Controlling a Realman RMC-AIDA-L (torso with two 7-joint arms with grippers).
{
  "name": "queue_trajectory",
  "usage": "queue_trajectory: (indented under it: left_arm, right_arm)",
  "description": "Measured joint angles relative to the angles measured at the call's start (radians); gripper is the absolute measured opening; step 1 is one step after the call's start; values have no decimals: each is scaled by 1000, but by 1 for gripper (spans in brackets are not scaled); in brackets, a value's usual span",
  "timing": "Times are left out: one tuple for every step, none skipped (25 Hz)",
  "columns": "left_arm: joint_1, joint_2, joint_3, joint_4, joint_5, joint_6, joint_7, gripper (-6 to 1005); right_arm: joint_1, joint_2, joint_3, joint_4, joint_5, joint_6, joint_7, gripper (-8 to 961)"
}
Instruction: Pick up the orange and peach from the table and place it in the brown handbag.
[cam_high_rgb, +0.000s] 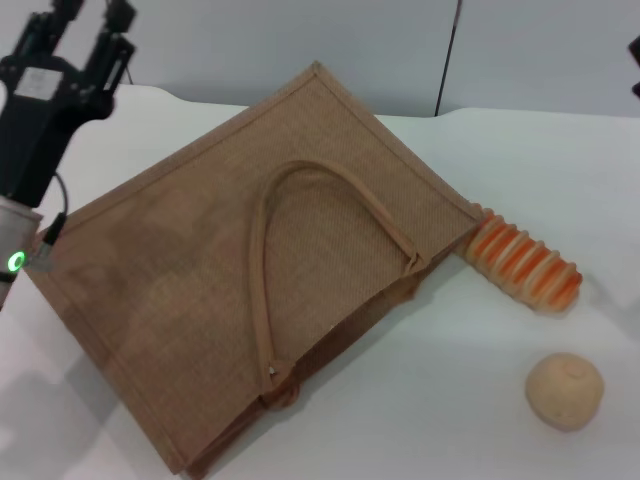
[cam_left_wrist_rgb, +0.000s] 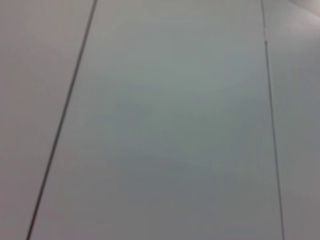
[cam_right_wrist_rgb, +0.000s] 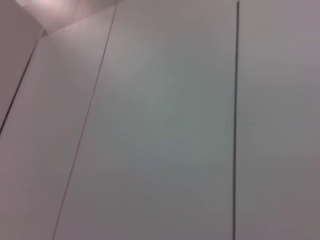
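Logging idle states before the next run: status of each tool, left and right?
Left tool: raised at the table's far left corner, fingers spread open, holding nothing.
Right tool: raised, open, holding nothing; only a dark sliver shows at the head view's right edge.

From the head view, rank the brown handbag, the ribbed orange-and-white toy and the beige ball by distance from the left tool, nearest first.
1. brown handbag: lying flat at centre, just below the left tool raised at upper left.
2. ribbed orange-and-white toy: off the bag's right corner.
3. beige ball: lower right, farthest.
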Motion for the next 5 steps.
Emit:
queue_trajectory:
  left_arm:
    - [0,0,0,0,0,0,0,625]
    - [8,0,1,0,-15,-5,-1,625]
    - [8,0,2,0,-16,-6,-1,624]
    - [7,0,3,0,-18,-7,-1,624]
    - [6,0,5,0,-18,-7,-1,624]
  right_arm:
    - [0,0,-2,4,-4,7,0,856]
    - [-4,1,-7,11,-7,18,0,856]
    - [-4,1,-7,11,-7,18,0,856]
    - [-7,1,-9,13,-7,21,0,856]
    - [-8,1,-9,13,-6,24,0,856]
